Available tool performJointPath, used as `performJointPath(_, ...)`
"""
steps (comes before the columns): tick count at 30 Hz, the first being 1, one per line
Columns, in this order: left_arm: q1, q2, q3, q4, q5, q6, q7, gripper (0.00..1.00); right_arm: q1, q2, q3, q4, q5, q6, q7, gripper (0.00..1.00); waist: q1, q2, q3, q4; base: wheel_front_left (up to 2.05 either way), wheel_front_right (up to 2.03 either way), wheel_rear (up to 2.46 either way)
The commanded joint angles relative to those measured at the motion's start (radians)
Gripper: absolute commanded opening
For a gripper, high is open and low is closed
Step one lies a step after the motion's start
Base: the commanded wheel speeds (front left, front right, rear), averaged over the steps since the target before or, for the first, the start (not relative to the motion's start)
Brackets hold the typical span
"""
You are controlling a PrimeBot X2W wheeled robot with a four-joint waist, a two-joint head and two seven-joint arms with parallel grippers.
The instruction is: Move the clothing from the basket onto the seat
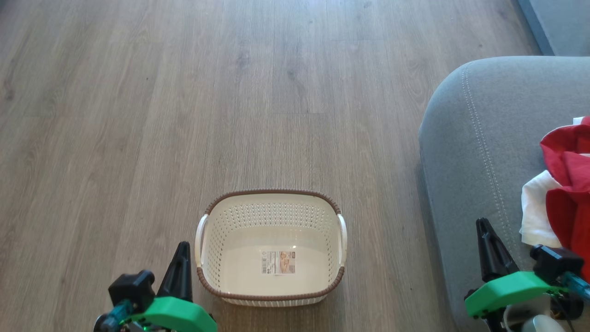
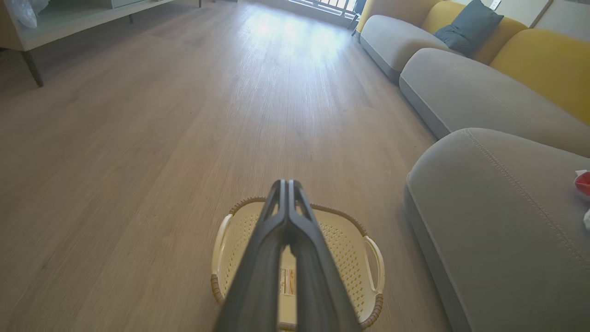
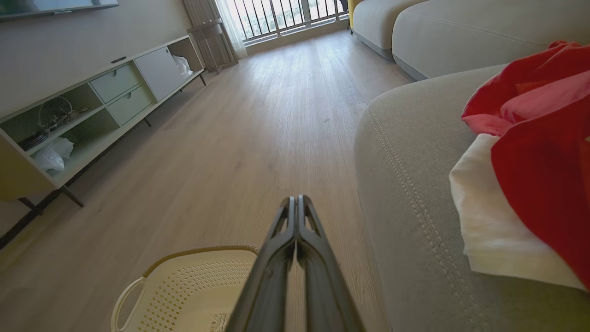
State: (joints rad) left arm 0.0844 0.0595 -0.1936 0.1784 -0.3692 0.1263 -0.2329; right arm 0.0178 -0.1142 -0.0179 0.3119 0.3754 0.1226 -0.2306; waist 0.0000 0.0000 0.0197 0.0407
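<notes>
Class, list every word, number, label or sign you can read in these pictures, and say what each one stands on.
Sticker on the inside bottom of the basket: printed lines and what looks like a barcode, too small and blurred to read.
No other writing can be read in any view.

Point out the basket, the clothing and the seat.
basket (image 1: 272, 191), head view, on its far brown rim.
clothing (image 3: 539, 184), right wrist view, on the red fabric.
seat (image 2: 488, 216), left wrist view, on the bare cushion top.
</notes>
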Motion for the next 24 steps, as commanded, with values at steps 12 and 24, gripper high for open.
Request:
performJointPath(12,-0.057,0.011,0.033,-0.014,-0.153,-0.033,0.028,0.0,-0.046,0.004,-0.016,-0.039,0.144,0.001,0.039,0.0,0.0,0.0,-0.002,-0.004,0.0,0.0,0.0)
performJointPath(24,-0.073,0.016,0.055,-0.004,-0.29,-0.059,0.057,0.0,-0.056,0.011,-0.025,-0.042,0.272,0.002,0.075,0.0,0.0,0.0,-0.004,-0.008,0.0,0.0,0.0)
